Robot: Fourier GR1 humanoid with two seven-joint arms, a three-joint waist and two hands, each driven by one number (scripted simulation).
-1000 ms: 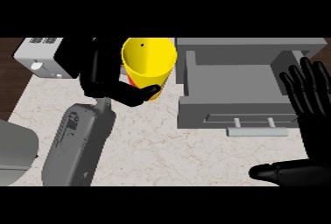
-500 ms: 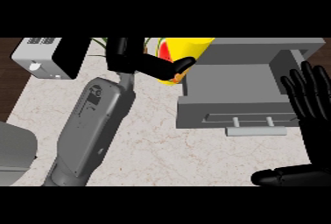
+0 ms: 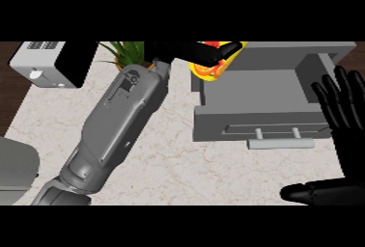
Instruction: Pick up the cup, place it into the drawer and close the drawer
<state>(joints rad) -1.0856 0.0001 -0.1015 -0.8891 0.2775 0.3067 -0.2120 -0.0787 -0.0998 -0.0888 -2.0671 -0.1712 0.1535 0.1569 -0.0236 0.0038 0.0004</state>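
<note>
Left hand [image 3: 191, 51] curled around glossy yellow cup [image 3: 214, 67], tilted at boxy grey drawer's [image 3: 264, 126] far-left corner. Right hand [image 3: 345, 125] open, resting at right.

Nothing legible anywhere: no words, numbers or brand marks on the yellow cup [image 3: 214, 65], the grey drawer [image 3: 260, 103], or the toaster [image 3: 44, 65] at the counter's far left corner.
</note>
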